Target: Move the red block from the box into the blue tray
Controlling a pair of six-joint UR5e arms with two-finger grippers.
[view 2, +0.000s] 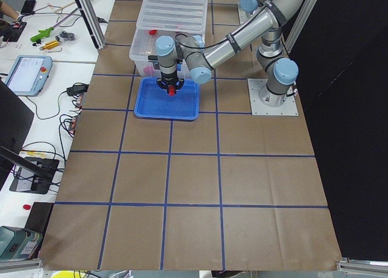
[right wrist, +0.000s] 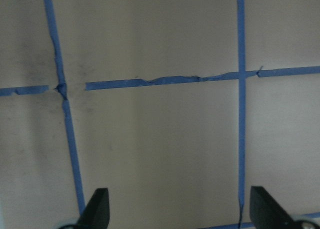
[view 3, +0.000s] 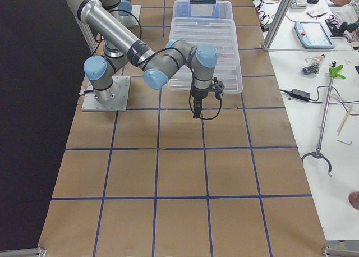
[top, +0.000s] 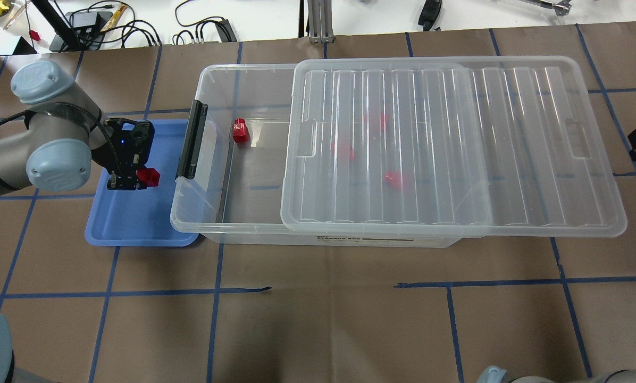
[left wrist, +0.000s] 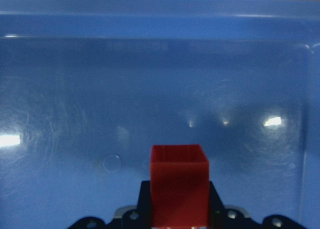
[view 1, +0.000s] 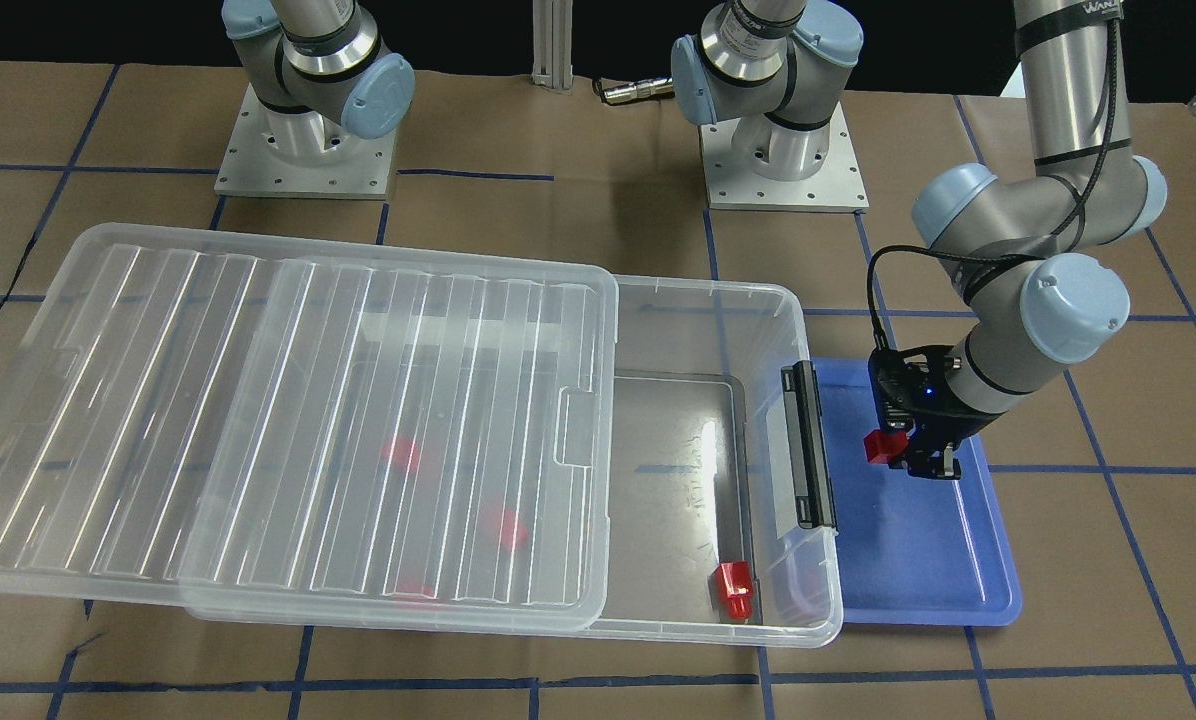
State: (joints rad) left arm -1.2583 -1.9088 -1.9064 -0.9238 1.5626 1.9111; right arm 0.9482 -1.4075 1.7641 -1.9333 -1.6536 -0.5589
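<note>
My left gripper (view 1: pixel 898 452) is shut on a red block (view 1: pixel 880 446) and holds it a little above the blue tray (view 1: pixel 918 560). The left wrist view shows the block (left wrist: pixel 179 184) over the tray's bare floor (left wrist: pixel 150 64). The clear box (view 1: pixel 718 290) lies beside the tray, its ribbed lid (view 1: pixel 288 420) slid aside so the latch end is uncovered. Another red block (view 1: pixel 735 590) lies in that uncovered end. Three more blocks show blurred under the lid (top: pixel 395 180). My right gripper (right wrist: pixel 179 211) is open and empty over the brown paper, away from the box.
The box's black latch (view 1: pixel 808 445) stands between the box opening and the tray. The lid overhangs the box's far end (top: pixel 589 159). The two arm bases (view 1: pixel 303 140) sit behind the box. Blue tape lines cross the brown paper.
</note>
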